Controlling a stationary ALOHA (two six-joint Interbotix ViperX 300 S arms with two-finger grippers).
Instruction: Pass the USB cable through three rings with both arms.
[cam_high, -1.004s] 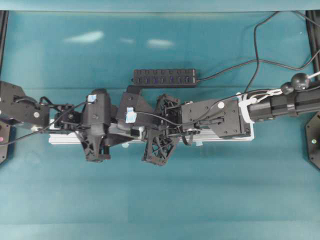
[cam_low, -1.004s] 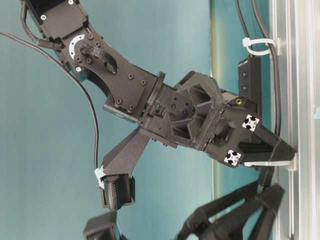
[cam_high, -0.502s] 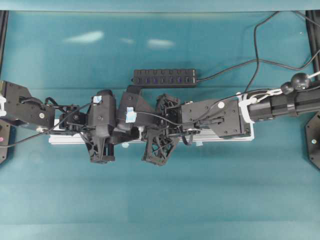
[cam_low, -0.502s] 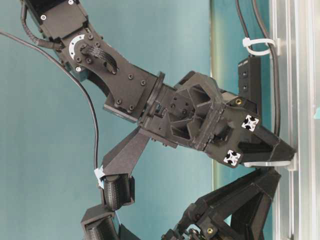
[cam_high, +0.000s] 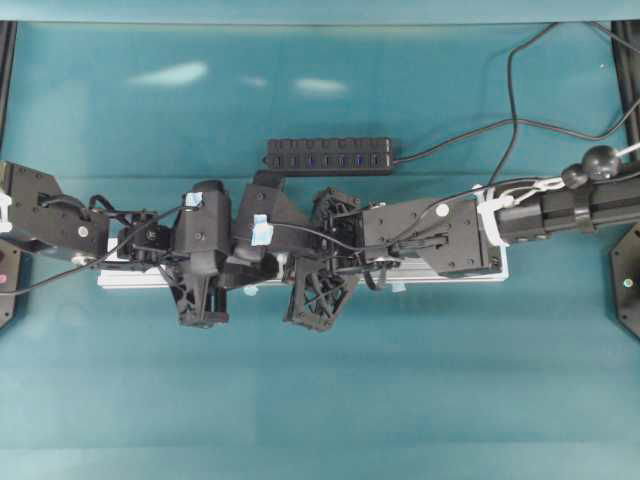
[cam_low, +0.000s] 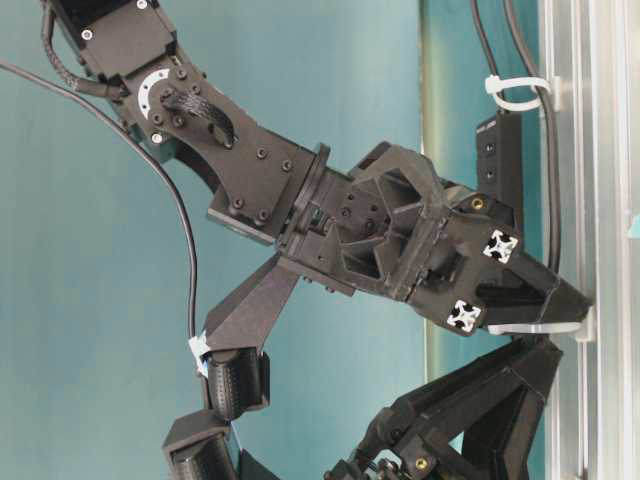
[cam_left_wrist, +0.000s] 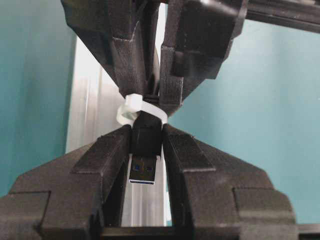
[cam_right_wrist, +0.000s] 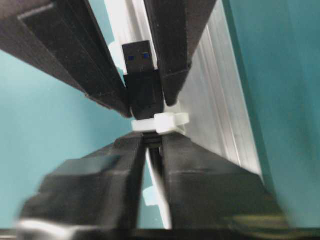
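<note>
Handover at a ring (cam_left_wrist: 131, 107) looks under way: the left end effector (cam_left_wrist: 145, 150) has moved in and closed on the plug (cam_left_wrist: 145, 159) just past it, while the right end effector (cam_right_wrist: 150, 142) behind, barely parted, seems to be letting go of the cable (cam_right_wrist: 159, 192).

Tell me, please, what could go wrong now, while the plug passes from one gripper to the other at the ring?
1. The left gripper pinches only the sides of the plug. If the right gripper lets go too early, the plug could slip back through the ring.
2. Both grippers crowd the ring, so a small sideways move could bend it or knock it on the rail.
3. Pulling at an angle could snag the cable on the ring.
</note>
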